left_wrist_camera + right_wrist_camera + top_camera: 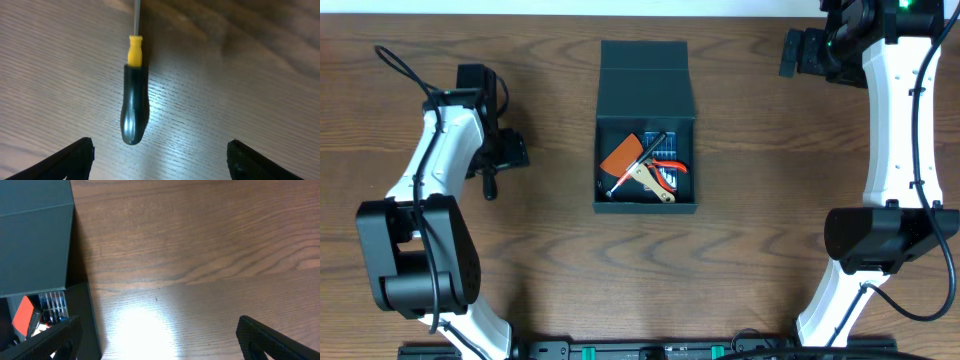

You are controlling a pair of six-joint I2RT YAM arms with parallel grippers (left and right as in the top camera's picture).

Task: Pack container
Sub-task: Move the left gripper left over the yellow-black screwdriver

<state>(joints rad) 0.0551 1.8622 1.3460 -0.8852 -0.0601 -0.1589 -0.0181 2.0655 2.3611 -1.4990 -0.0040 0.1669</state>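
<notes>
Container's nearest claw, the left gripper [160, 152]: jaws stand wide apart and grip nothing; only the two dark fingertips [80, 155] show at the bottom corners of the left wrist view.
Between those jaws: a screwdriver [134, 100] lies flat on the wooden table [240, 90], its black handle nearest the claw, then a yellow collar, with the metal shaft pointing away. Neither finger touches it.
Why it lies so: judged from the spread jaws on either side of the handle, the tool is lined up for a grasp across its thick part, the easiest place to pinch.
Right gripper [157, 337]: likewise spread open and empty, hanging over bare table just beside the box's right wall, probably parked clear of the work.
Container [647, 85]: dark teal, at the middle of the table and well apart from the screwdriver. Its hinged flap is folded back toward the far edge so the mouth stays free for loading from above.
Inside it: an orange flat piece [620, 155], a small blue case [666, 150], a slim red-and-black tool [642, 160] and a tan-handled tool [655, 190], all spread over the box floor.
Step in hand: the screwdriver looks to be the item not yet packed.
Risk: the round handle could roll as the jaws close.
</notes>
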